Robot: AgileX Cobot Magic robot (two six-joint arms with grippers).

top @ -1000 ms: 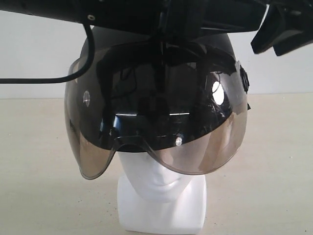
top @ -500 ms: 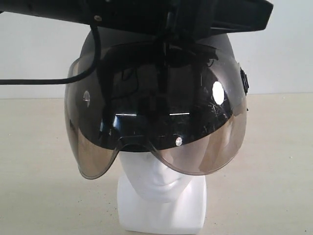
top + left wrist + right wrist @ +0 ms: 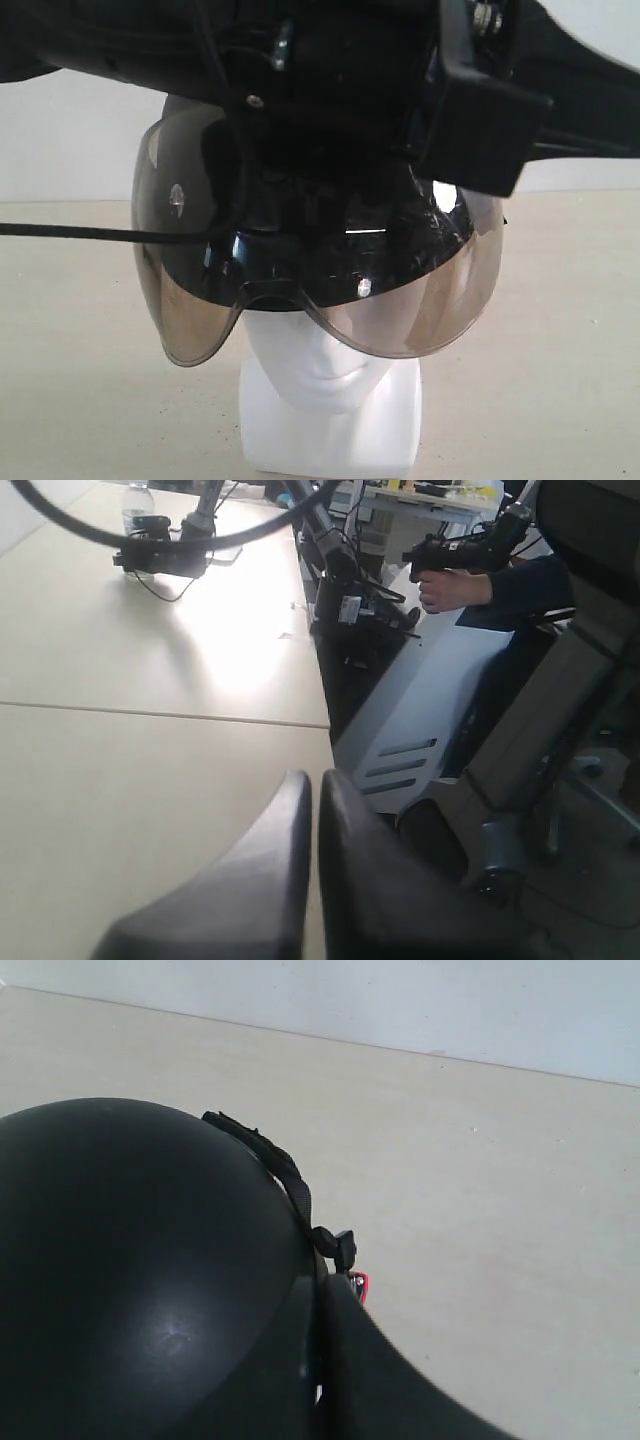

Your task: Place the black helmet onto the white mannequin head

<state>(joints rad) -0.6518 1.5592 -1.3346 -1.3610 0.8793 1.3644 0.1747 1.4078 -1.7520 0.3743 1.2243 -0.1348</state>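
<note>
you see helmet [image 3: 330, 270] on white head [image 3: 325, 395], beige table [image 3: 80, 380] beneath, pale wall [image 3: 60, 140] behind. your left gripper [image 3: 315, 800] pinched closed, empty, over table; right gripper [image 3: 320, 1310] closed beside helmet shell.

table [image 3: 560, 330]: beige, seam across | wall [image 3: 70, 140]: white, behind table | bottle [image 3: 137, 498]: clear, on table's far end

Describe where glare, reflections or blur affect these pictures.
Exterior view: the smoky translucent visor of the matte black helmet mirrors bright spots, and a dark arm looks soft. Left wrist view: glare washes out the beige table. Right wrist view: the right end effector is blurred; the helmet shell shows a faint highlight.
</note>
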